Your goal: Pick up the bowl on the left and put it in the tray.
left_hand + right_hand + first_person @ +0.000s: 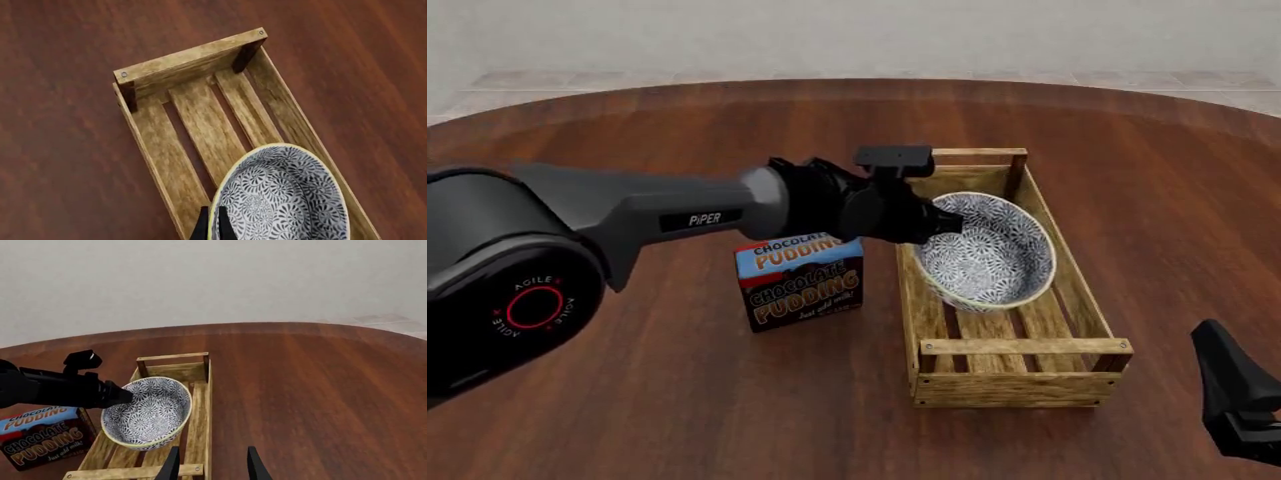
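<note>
A round wooden table (627,400) holds a long light-wood slatted tray (1088,300) with a blue chocolate pudding box (801,282) just beside it on its left. The left arm reaches across the front view, and its left gripper (941,225) is closed on the rim of the blue-and-white floral bowl (994,255), one finger inside the rim and one outside, as the left wrist view shows. The bowl hangs tilted above the tray's slats, toward the far half of the tray, and appears not to rest on them. The right gripper (210,462) waits low at the near right of the table, its fingers apart and holding nothing. The pick-up and carry seem done; what remains is probably lowering the bowl onto the slats and letting go.
</note>
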{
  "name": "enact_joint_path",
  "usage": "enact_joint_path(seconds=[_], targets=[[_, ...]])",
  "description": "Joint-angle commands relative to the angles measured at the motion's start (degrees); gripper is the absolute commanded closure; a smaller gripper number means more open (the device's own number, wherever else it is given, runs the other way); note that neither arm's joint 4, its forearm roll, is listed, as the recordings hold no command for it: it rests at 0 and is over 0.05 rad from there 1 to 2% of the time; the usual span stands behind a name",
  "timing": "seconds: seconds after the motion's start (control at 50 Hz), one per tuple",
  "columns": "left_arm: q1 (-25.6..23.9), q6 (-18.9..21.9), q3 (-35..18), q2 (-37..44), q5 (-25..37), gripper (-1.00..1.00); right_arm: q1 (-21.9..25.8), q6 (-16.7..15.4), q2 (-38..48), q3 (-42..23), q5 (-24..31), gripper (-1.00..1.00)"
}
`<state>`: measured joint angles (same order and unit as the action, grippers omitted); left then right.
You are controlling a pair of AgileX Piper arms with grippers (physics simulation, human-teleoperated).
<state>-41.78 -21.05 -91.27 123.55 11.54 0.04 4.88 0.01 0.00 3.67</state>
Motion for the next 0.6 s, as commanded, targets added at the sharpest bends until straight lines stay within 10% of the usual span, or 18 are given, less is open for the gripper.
enact_joint_path(seconds=[0.02, 0.6], targets=[[-1.39, 1.0, 1.1, -1.57, -0.84, -1.0, 0.14, 0.04, 0.0, 0.0, 0.11, -1.0], [-1.12, 2.73, 0.85, -2.62, 0.15, -1.0, 0.47, 0.04, 0.0, 0.0, 0.16, -1.0]])
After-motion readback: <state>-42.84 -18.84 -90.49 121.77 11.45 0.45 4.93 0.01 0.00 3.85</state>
